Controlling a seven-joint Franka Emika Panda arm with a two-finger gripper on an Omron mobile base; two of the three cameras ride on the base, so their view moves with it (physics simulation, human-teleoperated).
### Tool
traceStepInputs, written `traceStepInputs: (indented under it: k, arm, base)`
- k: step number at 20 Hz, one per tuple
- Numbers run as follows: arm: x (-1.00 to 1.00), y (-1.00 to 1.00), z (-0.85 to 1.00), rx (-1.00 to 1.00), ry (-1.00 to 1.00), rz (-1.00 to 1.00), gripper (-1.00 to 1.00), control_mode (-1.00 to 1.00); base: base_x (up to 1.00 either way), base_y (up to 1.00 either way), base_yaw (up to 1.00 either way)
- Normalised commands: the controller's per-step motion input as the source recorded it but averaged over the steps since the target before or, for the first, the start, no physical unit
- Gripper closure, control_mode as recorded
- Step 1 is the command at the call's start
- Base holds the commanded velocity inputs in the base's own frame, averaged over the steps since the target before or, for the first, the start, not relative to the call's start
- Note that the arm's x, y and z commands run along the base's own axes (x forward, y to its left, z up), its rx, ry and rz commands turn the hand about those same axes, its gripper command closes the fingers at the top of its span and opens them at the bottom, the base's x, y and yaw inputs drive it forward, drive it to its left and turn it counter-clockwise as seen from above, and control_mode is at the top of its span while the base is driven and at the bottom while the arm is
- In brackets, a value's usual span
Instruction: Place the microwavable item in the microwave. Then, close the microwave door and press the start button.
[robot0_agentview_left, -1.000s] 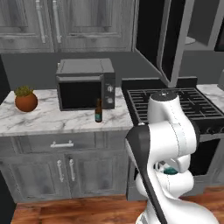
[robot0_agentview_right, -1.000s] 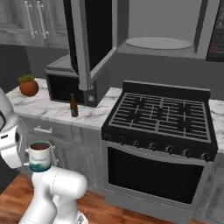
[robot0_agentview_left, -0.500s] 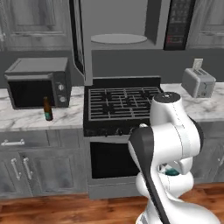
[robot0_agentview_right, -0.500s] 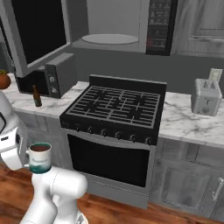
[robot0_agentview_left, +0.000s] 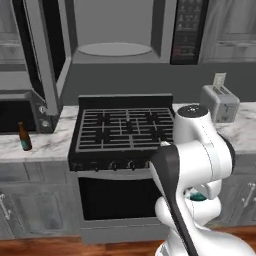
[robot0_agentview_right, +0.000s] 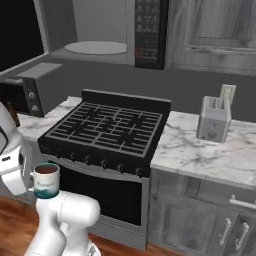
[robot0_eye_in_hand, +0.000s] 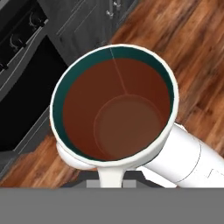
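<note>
In the left base view the arm's white body hides nearly all of the mug (robot0_agentview_left: 198, 195); only a sliver of its green band peeks out. The pincer's fingertips are hidden under the mug (robot0_eye_in_hand: 114, 105) in the hand view, so whether it is wide or narrow cannot be told. In the right base view the mug (robot0_agentview_right: 46, 181) stands upright, mouth up, low beside the arm, well below the microwave (robot0_agentview_right: 107, 36). The microwave door (robot0_agentview_left: 41, 55) stands open at the left.

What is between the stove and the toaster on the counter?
Just bare marble counter lies between the stove and the toaster, as the right base view shows.
</note>
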Motion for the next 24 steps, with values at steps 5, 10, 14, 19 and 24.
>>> traceStepInputs:
  k: [5,10,14,19,24]
  arm:
    - [0.0,0.0,0.0,0.0,0.0,0.0,1.0,1.0]
    - [0.0,0.0,0.0,0.0,0.0,0.0,1.0,1.0]
    - [0.0,0.0,0.0,0.0,0.0,0.0,1.0,1.0]
    - [0.0,0.0,0.0,0.0,0.0,0.0,1.0,1.0]
    - [0.0,0.0,0.0,0.0,0.0,0.0,1.0,1.0]
  base:
    - [0.7,-0.14,0.07]
    - [0.61,-0.01,0.0]
    - [0.46,0.0,-0.02]
    - [0.27,0.1,-0.12]
    - [0.31,0.15,-0.17]
